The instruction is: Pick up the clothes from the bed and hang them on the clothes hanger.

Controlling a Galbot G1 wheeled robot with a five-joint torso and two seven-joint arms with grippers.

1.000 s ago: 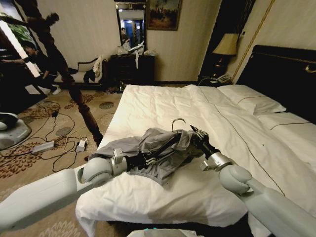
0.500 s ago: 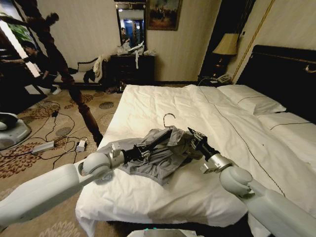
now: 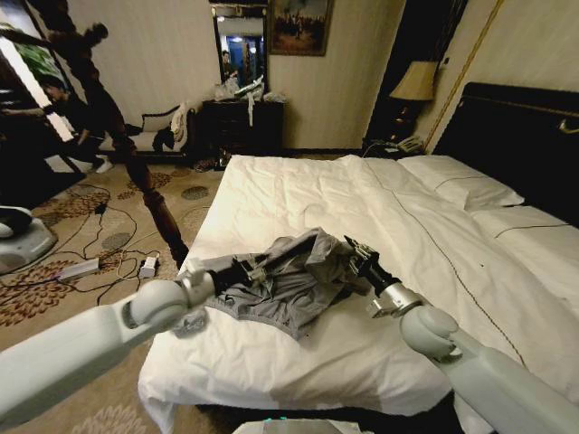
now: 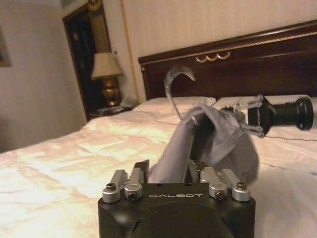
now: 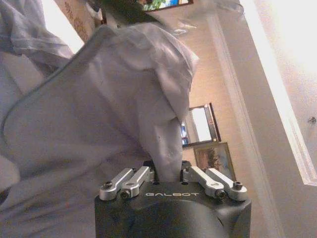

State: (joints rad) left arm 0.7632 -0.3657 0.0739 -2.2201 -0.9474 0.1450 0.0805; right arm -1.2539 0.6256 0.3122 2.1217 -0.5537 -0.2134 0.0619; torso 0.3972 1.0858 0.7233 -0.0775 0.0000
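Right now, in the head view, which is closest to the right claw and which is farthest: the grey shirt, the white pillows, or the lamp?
1. The grey shirt: in the right claw itself, at the foot of the bed.
2. The white pillows: farther up the bed, by the headboard.
3. The lamp: farthest, beyond the bed in the corner.

The right tool [image 5: 168, 173] is clamped on a fold of the grey shirt [image 5: 114, 99]. Beyond hang a mirror [image 5: 198, 124] and a picture [image 5: 215, 159].
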